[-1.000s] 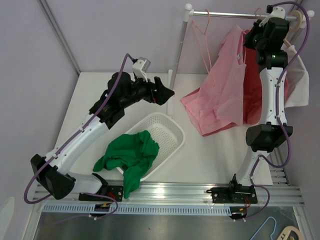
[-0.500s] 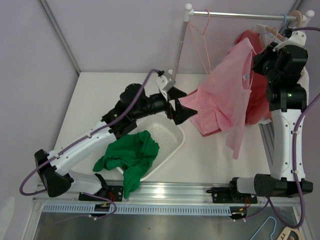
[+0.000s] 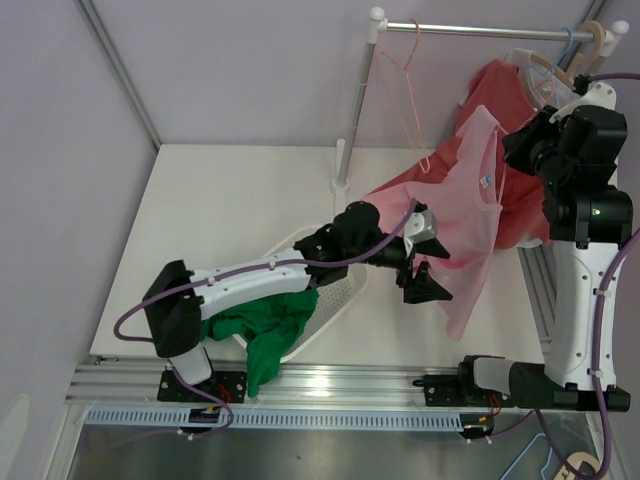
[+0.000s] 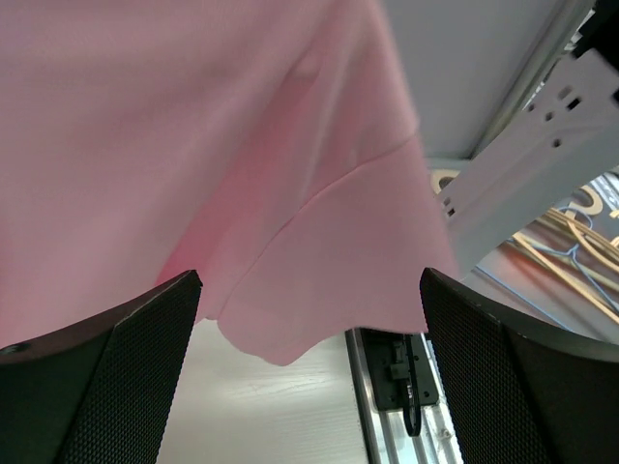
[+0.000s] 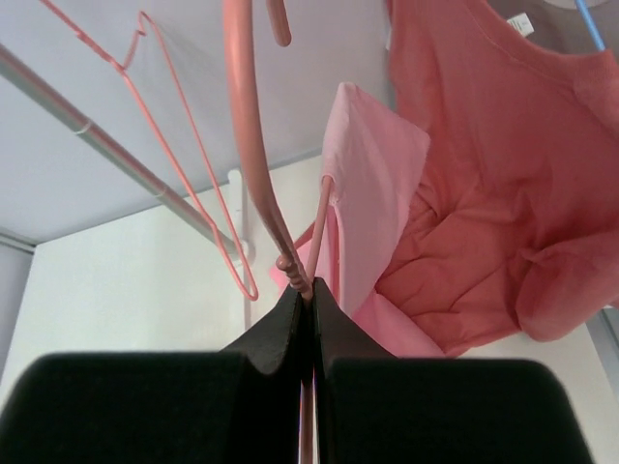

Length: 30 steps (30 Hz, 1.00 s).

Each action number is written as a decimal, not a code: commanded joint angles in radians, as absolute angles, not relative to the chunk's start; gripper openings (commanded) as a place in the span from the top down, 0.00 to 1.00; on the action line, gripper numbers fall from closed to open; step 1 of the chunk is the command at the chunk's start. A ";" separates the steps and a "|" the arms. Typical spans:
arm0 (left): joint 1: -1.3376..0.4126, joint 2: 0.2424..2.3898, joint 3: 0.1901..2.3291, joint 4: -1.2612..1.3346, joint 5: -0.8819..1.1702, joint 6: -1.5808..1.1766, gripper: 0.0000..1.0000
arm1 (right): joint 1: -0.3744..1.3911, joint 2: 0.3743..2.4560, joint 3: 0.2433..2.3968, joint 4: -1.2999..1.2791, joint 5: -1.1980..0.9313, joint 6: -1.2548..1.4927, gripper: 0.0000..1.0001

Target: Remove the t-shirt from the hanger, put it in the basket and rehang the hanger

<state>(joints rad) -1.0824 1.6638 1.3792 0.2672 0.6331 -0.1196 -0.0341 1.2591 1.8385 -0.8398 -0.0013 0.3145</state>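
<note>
Since left end effector (image 3: 428,267) has swung under pink t-shirt (image 3: 462,215), jaws apart, with right end effector (image 5: 309,298) clamped on hanger (image 5: 242,126), stripping can likely begin.

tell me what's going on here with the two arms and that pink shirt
The right gripper is shut on the neck of a pink hanger, holding it up in front of the rail with the pink t-shirt apparently still hanging from it. The left gripper is wide open just under the shirt's lower hem, not gripping it yet. A red t-shirt hangs behind, and a green garment lies over the white basket.
</note>
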 commanded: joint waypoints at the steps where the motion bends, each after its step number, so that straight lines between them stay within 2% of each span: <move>1: -1.117 1.724 1.476 0.293 0.634 -0.049 0.00 | -0.031 1.224 1.937 -0.876 -0.058 0.328 1.00; 6: -1.129 1.811 1.572 0.301 0.667 -0.071 0.01 | -0.031 1.223 1.944 -0.896 -0.101 0.339 1.00; 12: -1.149 1.896 1.703 0.302 0.605 -0.098 0.01 | -0.032 1.224 1.954 -0.914 -0.121 0.334 1.00; 13: -1.149 1.914 1.727 0.296 0.607 -0.100 0.21 | -0.032 1.224 1.953 -0.916 -0.129 0.334 1.00; 14: -1.149 1.963 1.835 0.237 0.614 -0.104 0.56 | -0.032 1.224 1.951 -0.917 -0.129 0.334 1.00; 15: -1.150 1.988 1.876 0.197 0.614 -0.109 0.57 | -0.034 1.223 1.953 -0.916 -0.127 0.334 1.00; 16: -1.152 2.008 1.911 0.157 0.624 -0.109 0.87 | -0.034 1.227 1.954 -0.916 -0.124 0.331 1.00; 17: -1.157 2.019 1.960 0.123 0.633 -0.107 0.98 | -0.037 1.233 1.959 -0.920 -0.124 0.328 1.00; 20: -1.178 1.944 1.830 0.173 0.618 -0.081 0.99 | -0.043 1.252 1.980 -0.920 -0.120 0.319 1.00; 21: -1.184 1.912 1.715 0.204 0.615 -0.077 0.99 | -0.043 1.255 1.982 -0.917 -0.117 0.318 1.00; 30: -1.334 1.608 1.414 0.256 0.545 -0.032 0.99 | -0.098 1.357 2.054 -0.894 -0.100 0.310 1.00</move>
